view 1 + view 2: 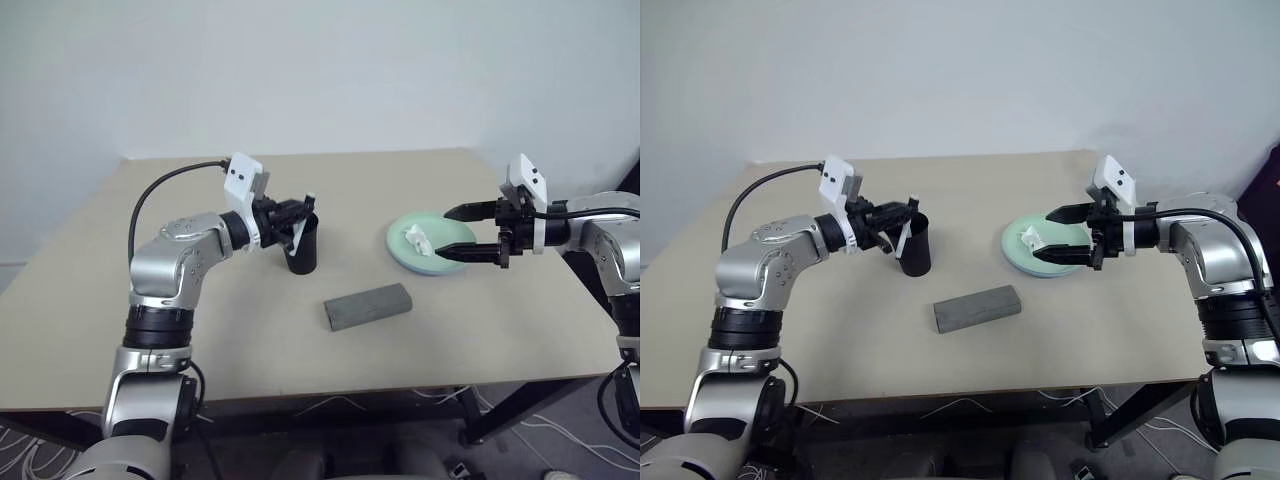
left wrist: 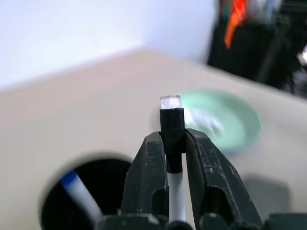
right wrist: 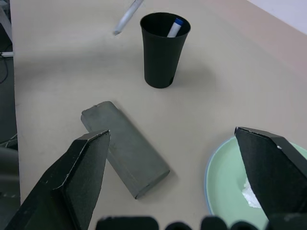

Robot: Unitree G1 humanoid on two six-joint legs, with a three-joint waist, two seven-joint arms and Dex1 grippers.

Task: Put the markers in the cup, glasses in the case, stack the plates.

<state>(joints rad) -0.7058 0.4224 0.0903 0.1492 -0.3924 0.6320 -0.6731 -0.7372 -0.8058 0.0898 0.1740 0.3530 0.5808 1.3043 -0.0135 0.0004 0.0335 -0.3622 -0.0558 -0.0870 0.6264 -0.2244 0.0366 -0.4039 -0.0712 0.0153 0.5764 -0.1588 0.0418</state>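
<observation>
My left hand point(image 2: 173, 158) is gripping the black-capped marker point(image 2: 172, 132) between closed fingers, holding it at the rim of the cup point(image 1: 303, 248). The cup is standing upright on the desk point(image 1: 200, 330), left of centre, with the blue-capped marker point(image 3: 175, 26) leaning inside it. My right hand point(image 1: 462, 232) is hanging with fingers spread wide, gripping nothing, over the mint green plate point(image 1: 400, 240) at the right. Crumpled white tissue point(image 1: 417, 238) is lying on that plate. The grey case point(image 1: 368, 305) is lying closed between the cup and plate, nearer to me.
</observation>
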